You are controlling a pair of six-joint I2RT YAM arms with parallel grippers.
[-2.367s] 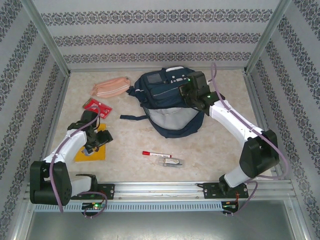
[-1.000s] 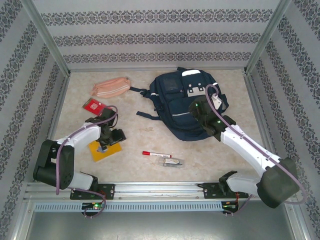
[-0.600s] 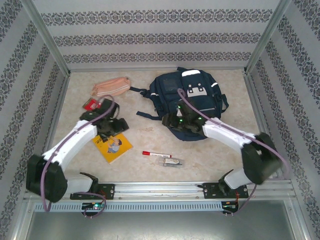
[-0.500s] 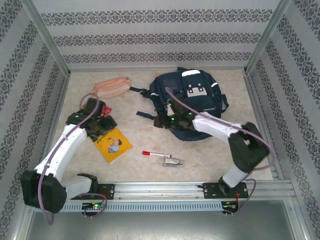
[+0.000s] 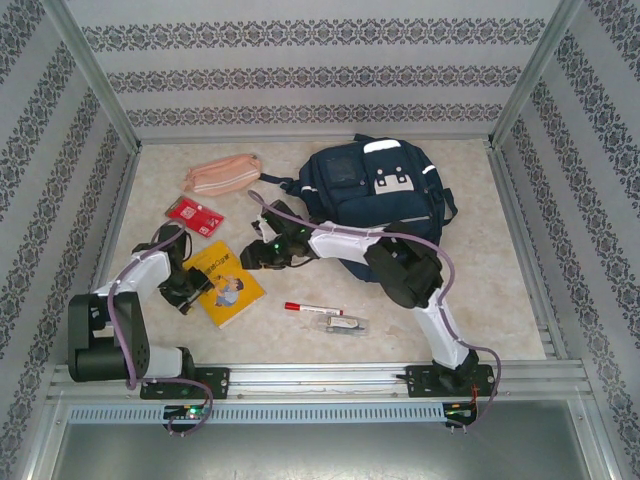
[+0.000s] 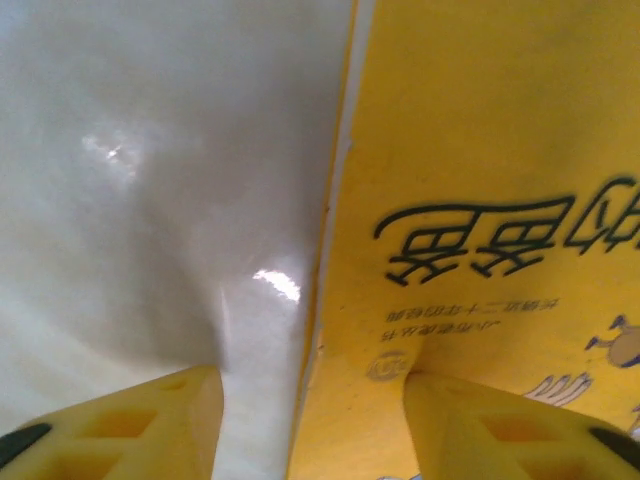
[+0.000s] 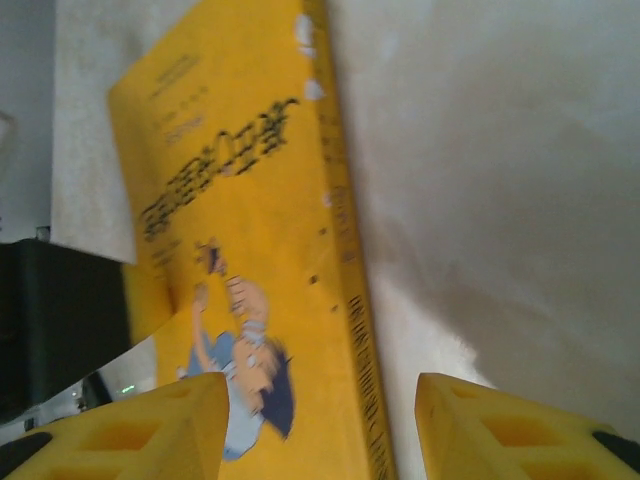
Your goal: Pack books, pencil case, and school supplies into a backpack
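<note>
- Patterned wallpaper walls enclosed a pale marbled table in the top view.
- The backpack lay at the upper centre-right, its front pockets facing up.
- At the upper left lay the pencil case, with the red packet just below it and apart from it.
- The book lay flat, cover up, left of centre.
- The left gripper sat at the book's left edge. In the left wrist view its jaws stood apart: one yellow finger over the table, the other over the cover, with the book's edge between them and nothing held.
- The right gripper was at the book's upper right corner, its jaws parted and empty. In the right wrist view the spine ran up between them.
- The marker and the clear-wrapped item lay close together at lower centre, right of the book.
</note>
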